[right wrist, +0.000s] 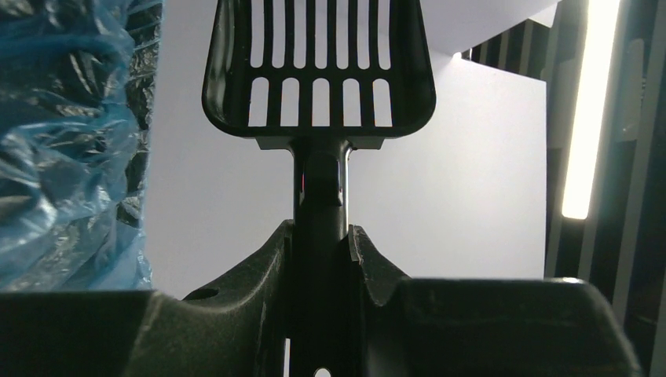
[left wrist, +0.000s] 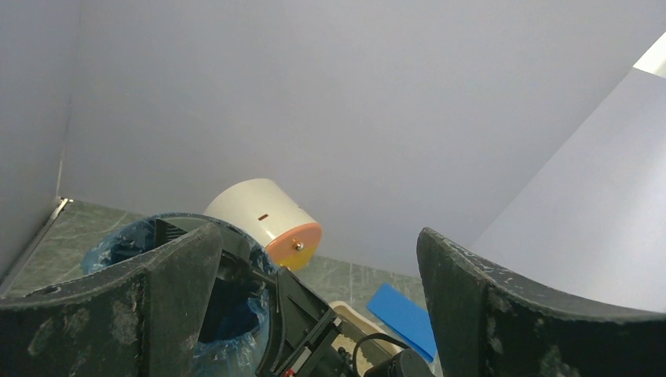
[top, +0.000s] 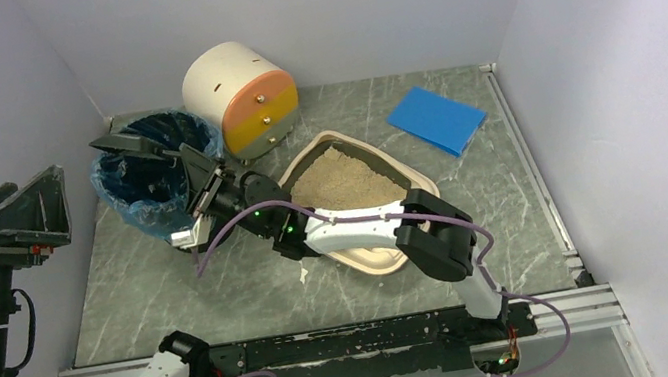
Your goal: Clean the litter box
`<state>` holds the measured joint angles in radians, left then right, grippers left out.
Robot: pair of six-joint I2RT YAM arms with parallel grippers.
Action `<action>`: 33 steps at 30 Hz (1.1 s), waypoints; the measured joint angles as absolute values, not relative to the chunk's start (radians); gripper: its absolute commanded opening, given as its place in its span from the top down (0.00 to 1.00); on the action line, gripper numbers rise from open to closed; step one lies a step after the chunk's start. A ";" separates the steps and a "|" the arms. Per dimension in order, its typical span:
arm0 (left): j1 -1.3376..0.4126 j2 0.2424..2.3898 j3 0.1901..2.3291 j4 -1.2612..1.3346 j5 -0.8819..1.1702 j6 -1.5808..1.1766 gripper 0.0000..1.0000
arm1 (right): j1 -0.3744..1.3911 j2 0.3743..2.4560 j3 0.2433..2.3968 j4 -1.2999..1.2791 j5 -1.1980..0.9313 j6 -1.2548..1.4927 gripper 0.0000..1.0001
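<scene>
Beige litter box, black slotted scoop, blue-lined bin, blue pad, grey-veined table

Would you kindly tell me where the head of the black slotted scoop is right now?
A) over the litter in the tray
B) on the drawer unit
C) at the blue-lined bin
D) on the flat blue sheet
C: in the top view the scoop, clamped in the right gripper, sits at the rim of the black bin, away from the litter box.
</scene>
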<state>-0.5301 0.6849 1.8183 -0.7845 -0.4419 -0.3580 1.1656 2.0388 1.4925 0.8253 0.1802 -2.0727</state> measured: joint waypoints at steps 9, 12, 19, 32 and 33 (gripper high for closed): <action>-0.530 0.682 1.806 -0.784 -0.442 -0.355 0.01 | 1.168 2.034 1.501 0.829 0.235 -2.074 1.00; -0.530 0.682 1.800 -0.783 -0.442 -0.355 0.01 | 1.171 2.000 1.504 0.778 0.268 -2.053 1.00; -0.530 0.692 1.773 -0.787 -0.442 -0.355 0.01 | 1.174 1.855 1.519 0.576 0.338 -1.795 1.00; -0.530 0.744 1.682 -0.789 -0.410 -0.349 0.01 | 1.142 1.529 1.521 0.038 0.440 -0.998 1.00; -0.530 0.754 1.668 -0.786 -0.398 -0.347 0.02 | 1.137 1.493 1.512 -0.009 0.437 -0.919 1.00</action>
<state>-0.5301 0.7540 1.6684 -0.7864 -0.3981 -0.3470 1.1370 1.4933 1.5120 -0.0086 0.4370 -0.9192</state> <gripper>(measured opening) 0.986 0.263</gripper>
